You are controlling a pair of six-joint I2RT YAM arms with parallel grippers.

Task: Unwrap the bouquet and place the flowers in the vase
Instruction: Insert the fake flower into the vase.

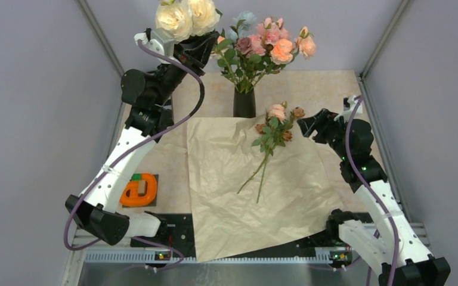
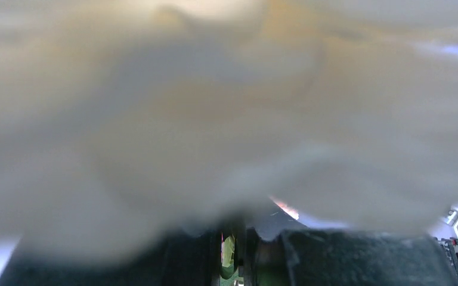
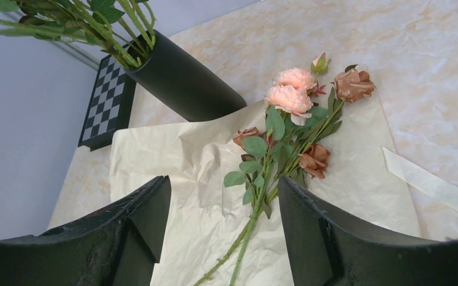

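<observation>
My left gripper [image 1: 204, 43] is raised at the back left, beside the top of the vase, shut on the stem of two large cream-white roses [image 1: 183, 16]. In the left wrist view blurred cream petals [image 2: 214, 107] fill the frame, and a green stem [image 2: 229, 253] sits in the narrow gap between the jaws. The black vase [image 1: 244, 103] [image 3: 182, 83] holds a taller pink, orange and pale-blue bunch [image 1: 263, 43]. The bouquet's tan paper [image 1: 244, 190] [image 3: 173, 161] lies spread flat, with peach and brownish roses [image 1: 274, 128] [image 3: 292, 113] on it. My right gripper [image 1: 310, 124] [image 3: 223, 182] hovers open just right of them.
An orange block [image 1: 138, 189] on a dark pad lies left of the paper. A cream ribbon strip [image 3: 435, 185] lies right of the paper, and a checkerboard tile [image 3: 104, 101] sits left of the vase. Grey walls enclose the table on the left, back and right.
</observation>
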